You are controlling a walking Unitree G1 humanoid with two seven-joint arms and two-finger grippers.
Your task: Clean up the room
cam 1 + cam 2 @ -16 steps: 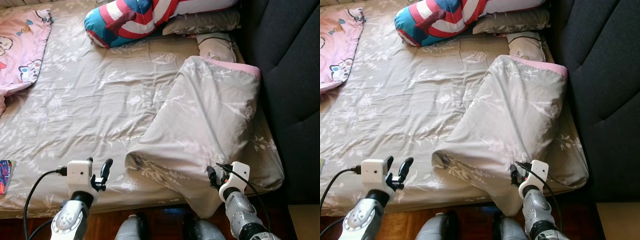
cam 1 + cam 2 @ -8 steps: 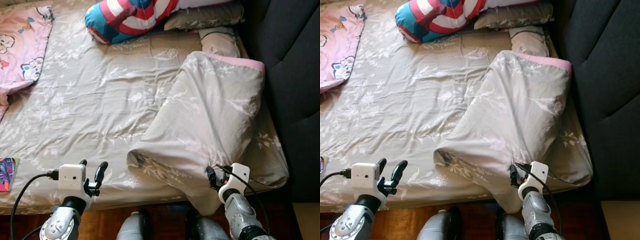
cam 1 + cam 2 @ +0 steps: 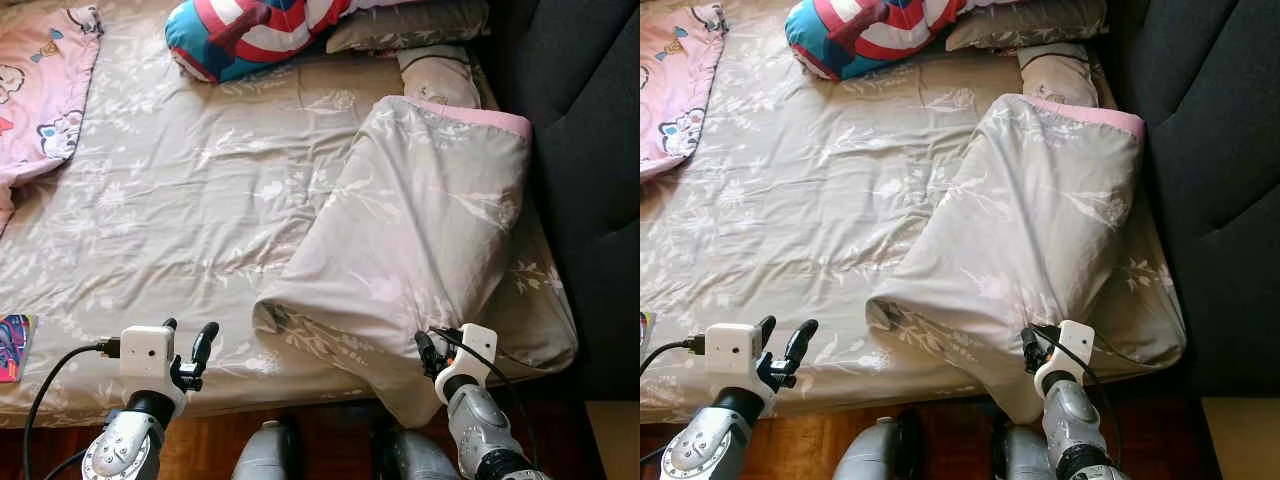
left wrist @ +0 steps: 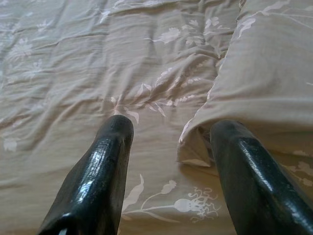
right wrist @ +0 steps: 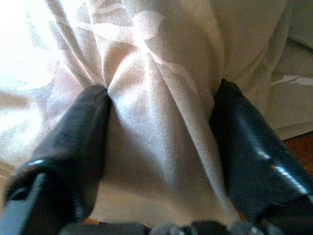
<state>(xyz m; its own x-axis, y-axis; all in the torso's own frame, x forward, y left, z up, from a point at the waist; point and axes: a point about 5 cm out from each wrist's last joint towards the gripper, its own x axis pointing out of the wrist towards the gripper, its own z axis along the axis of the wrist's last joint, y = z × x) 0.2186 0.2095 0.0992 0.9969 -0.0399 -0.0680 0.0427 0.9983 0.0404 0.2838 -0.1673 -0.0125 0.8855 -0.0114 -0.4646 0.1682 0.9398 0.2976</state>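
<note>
Right gripper point(image 3: 1028, 350) straddled the folded grey floral duvet point(image 3: 420, 240), fingers apart; left gripper point(image 3: 186, 345) gaped empty. Close fully on the hanging fold before pulling.

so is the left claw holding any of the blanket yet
No, the left claw hovers open above the sheet, with the blanket corner lying off to its right.

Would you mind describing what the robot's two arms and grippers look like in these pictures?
Both arms are silver metal with rounded, jointed segments. The left gripper and the right gripper each have two long, glossy black fingers with rounded tips. A white boxy camera module sits on each wrist, and a black cable loops away from it.
</note>
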